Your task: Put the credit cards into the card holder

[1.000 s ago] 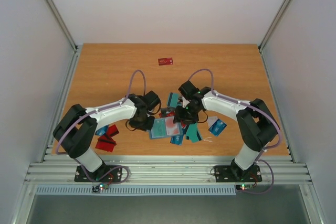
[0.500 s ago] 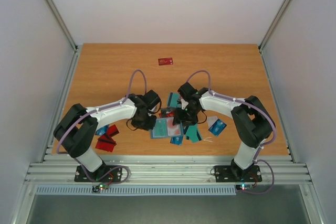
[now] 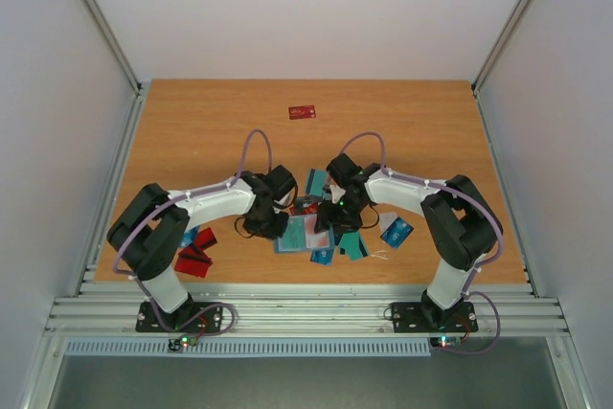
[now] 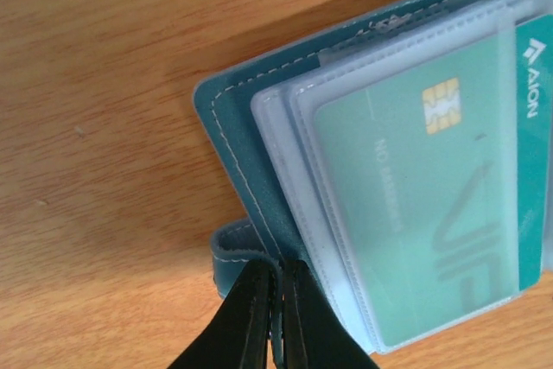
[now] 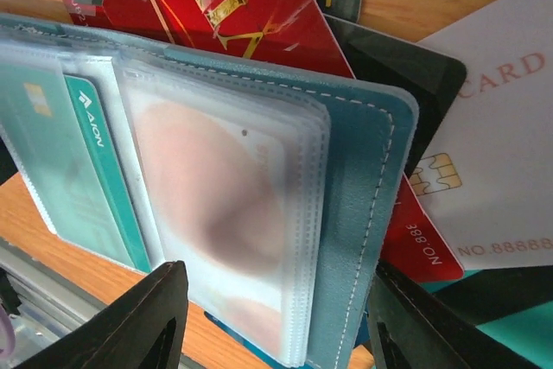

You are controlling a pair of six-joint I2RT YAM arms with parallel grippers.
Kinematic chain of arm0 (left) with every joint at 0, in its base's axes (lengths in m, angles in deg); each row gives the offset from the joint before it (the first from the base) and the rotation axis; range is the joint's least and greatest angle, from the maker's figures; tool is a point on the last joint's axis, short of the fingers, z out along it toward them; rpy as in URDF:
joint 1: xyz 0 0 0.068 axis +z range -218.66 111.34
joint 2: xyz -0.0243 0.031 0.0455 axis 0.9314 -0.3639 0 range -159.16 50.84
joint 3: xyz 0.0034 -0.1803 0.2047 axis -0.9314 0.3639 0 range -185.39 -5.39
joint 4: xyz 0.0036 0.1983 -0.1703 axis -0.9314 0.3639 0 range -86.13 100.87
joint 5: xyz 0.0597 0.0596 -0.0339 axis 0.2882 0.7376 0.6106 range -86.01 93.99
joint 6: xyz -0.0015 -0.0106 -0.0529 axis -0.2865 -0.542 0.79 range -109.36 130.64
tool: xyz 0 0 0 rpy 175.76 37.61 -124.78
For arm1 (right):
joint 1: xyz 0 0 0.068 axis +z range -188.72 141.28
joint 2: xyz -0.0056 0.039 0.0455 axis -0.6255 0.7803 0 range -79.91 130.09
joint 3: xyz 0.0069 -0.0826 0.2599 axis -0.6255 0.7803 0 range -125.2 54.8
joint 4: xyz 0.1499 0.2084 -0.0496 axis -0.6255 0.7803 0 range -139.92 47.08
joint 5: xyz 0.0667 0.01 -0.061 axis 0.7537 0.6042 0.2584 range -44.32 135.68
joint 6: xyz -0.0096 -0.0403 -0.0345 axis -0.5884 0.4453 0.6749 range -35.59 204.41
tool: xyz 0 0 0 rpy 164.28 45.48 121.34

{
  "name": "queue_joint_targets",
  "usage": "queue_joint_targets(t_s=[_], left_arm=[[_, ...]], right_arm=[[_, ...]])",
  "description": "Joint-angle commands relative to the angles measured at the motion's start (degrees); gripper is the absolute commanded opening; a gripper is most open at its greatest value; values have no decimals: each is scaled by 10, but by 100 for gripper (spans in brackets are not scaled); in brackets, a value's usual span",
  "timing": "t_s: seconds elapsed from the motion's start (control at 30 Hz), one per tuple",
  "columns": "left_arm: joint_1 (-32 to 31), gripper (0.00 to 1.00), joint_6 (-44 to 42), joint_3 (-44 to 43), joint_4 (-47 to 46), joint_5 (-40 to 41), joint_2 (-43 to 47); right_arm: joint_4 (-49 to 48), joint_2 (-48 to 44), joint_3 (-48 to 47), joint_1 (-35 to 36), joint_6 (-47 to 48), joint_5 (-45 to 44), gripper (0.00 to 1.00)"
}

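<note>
The teal card holder [image 3: 304, 234] lies open on the table between the two arms. My left gripper [image 4: 278, 300] is shut on the holder's left edge beside its small strap [image 4: 232, 248]. A green chip card [image 4: 432, 213] sits in a clear pocket there. My right gripper [image 5: 276, 326] stands open, with its fingers [image 5: 138, 326] either side of the holder's right half [image 5: 354, 213] and not pressing it. A reddish card shows blurred through those pockets. Loose credit cards lie under and around the holder: a red one [image 5: 233, 6], a white one [image 5: 492, 187] and teal ones [image 3: 352, 242].
A lone red card [image 3: 303, 112] lies far back on the wooden table. More red cards [image 3: 194, 256] lie beside the left arm. A white and blue card [image 3: 395, 229] rests to the right. Metal rails run along the near edge [image 3: 306, 313].
My right gripper's jaws have spread wider and it has dropped closer over the holder's right half. The left arm has shifted slightly right, still pinching the holder.
</note>
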Motion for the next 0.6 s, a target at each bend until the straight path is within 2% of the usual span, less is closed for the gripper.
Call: queue_joint_targets(t_s=[0.0, 0.57], left_arm=[[2, 2, -14, -8, -24, -16, -22], [2, 2, -23, -8, -53, -61, -37]], right_arm=[[-42, -9, 22, -1, -4, 48, 57], [-53, -63, -4, 15, -48, 99, 55]])
